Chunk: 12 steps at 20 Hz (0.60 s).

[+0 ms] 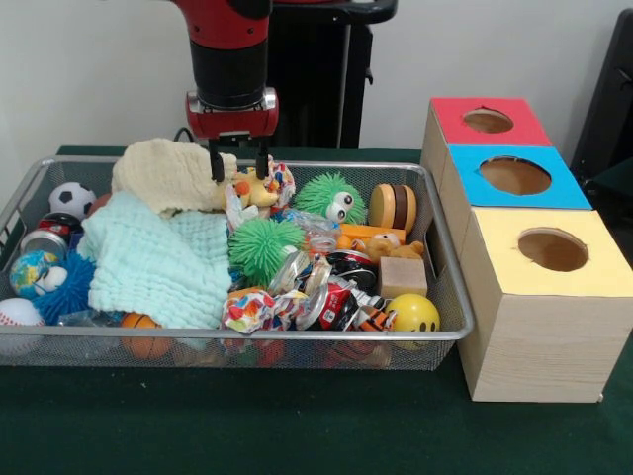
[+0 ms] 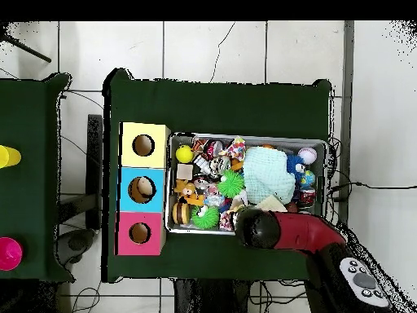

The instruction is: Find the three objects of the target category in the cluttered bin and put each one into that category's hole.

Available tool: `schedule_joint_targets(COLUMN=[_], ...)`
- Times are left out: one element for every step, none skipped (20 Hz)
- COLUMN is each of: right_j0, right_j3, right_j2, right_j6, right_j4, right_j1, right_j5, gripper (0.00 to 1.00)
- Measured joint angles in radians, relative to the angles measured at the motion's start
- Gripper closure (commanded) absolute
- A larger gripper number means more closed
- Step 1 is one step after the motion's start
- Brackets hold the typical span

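Observation:
The silver wire-mesh bin (image 1: pixel 247 336) stands on the green table and is full of toys; it also shows in the overhead view (image 2: pixel 248 137). My gripper (image 1: pixel 238 170) hangs over the bin's far side with its fingers (image 1: pixel 216 164) spread open and nothing between them. The yellow duck (image 1: pixel 253 189) with an orange beak lies just below the fingertips, beside a cream cloth. The tan-brown teddy bear (image 1: pixel 382 244) lies right of centre, and shows in the overhead view (image 2: pixel 190 194). In the overhead view the arm (image 2: pixel 259 229) hides the gripper and the duck. A third plush animal does not show.
Three wooden boxes with round holes stand right of the bin: red top (image 1: pixel 487 121), blue top (image 1: pixel 514 176), yellow top (image 1: pixel 552 249). A mint cloth (image 1: pixel 153 262) and the cream cloth (image 1: pixel 168 173) cover the bin's left half. Green spiky balls (image 1: pixel 262 242), a smiley ball (image 1: pixel 413 313) and wrappers crowd the middle.

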Motion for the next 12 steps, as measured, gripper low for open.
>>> schedule_joint_targets(right_j0=[0.002,0.004,0.005,0.007,0.009,0.009,0.010,0.010,0.010,0.010,0.010,0.010], right_j3=[0.000,0.000,0.000,0.000,0.000,0.000,0.000,0.000,0.000,0.000,0.000,0.000], right_j2=[-0.001,-0.002,-0.003,-0.005,-0.006,-0.007,-0.009,-0.010,-0.012,-0.013,-0.014,-0.015], right_j6=[0.000,0.000,0.000,0.000,0.000,0.000,0.000,0.000,0.000,0.000,0.000,0.000], right_j4=[0.000,0.000,0.000,0.000,0.000,0.000,0.000,0.000,0.000,0.000,0.000,0.000], right_j1=[0.003,0.006,0.010,0.014,0.017,0.020,0.023,0.024,0.026,0.028,0.028,0.029], right_j5=[0.000,0.000,0.000,0.000,0.000,-0.001,-0.003,-0.004,-0.007,-0.011,-0.013,-0.016], gripper=[0.00,0.00,0.00,0.00,0.00,0.00,0.00,0.00,0.00,0.00,0.00,0.00])
